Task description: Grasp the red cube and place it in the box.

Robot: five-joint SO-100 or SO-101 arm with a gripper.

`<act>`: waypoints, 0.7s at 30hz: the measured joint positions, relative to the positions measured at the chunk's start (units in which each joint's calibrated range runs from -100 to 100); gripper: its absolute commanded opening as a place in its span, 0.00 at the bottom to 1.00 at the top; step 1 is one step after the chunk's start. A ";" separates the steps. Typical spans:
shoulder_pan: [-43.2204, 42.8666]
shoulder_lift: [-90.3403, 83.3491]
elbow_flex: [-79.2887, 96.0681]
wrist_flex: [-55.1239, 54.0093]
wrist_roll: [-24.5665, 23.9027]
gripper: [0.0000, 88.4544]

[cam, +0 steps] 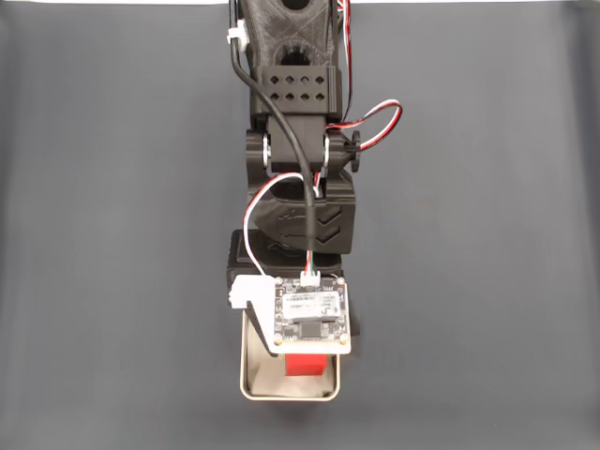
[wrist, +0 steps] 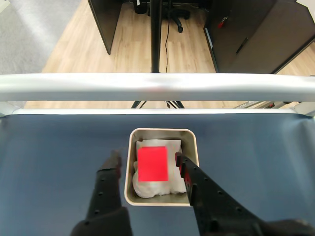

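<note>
I see my gripper [wrist: 145,160] open above the box [wrist: 132,169]; the red cube [wrist: 152,163] lies inside, untouched.

The black arm [cam: 298,169] is reaching down over the box [cam: 251,375], its camera board [cam: 311,314] covering most of it; the red cube [cam: 306,364] is peeking out inside.

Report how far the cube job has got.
Done: the red cube lies inside the box on its white lining. In hand: nothing; the end effector is open, one finger outside the box wall, the other over it. Left: lifting the arm clear.
</note>
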 measured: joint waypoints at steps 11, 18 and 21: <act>0.07 0.00 0.00 -0.32 0.00 0.47; 0.07 0.00 0.00 -0.88 0.00 0.47; 0.07 0.00 0.00 -1.19 0.00 0.48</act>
